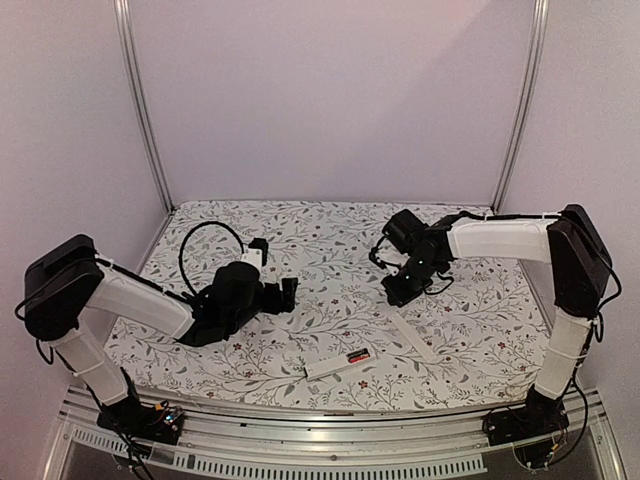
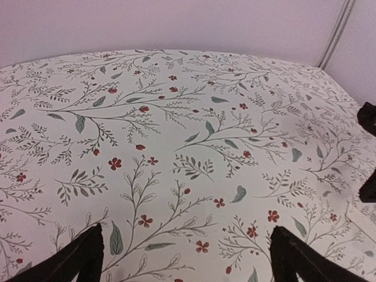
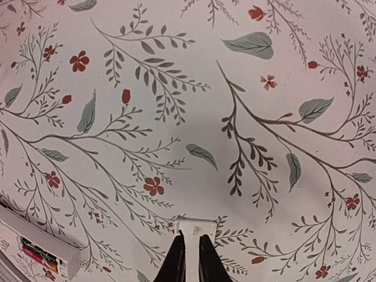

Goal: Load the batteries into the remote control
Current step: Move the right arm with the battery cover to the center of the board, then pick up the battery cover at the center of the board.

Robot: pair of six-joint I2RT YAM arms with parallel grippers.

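Note:
The white remote control [image 1: 330, 366] lies near the table's front edge, between the arms. Its open compartment holds the two batteries [image 1: 357, 356], red and black. In the right wrist view the remote [image 3: 17, 230] shows at the lower left with the batteries [image 3: 36, 251] inside. My right gripper [image 1: 398, 293] is slightly open above one end of the thin white cover strip [image 1: 415, 338]. In its wrist view the strip [image 3: 191, 224] lies flat on the cloth beneath the fingers. My left gripper [image 1: 288, 292] is open and empty left of centre, its fingers [image 2: 88, 249] wide apart over bare cloth.
A floral cloth [image 1: 330, 250] covers the table. White walls and metal posts [image 1: 140, 100] close the back and sides. The right arm's black parts [image 2: 368, 117] show at the right edge of the left wrist view. A metal rail [image 1: 300, 420] runs along the front.

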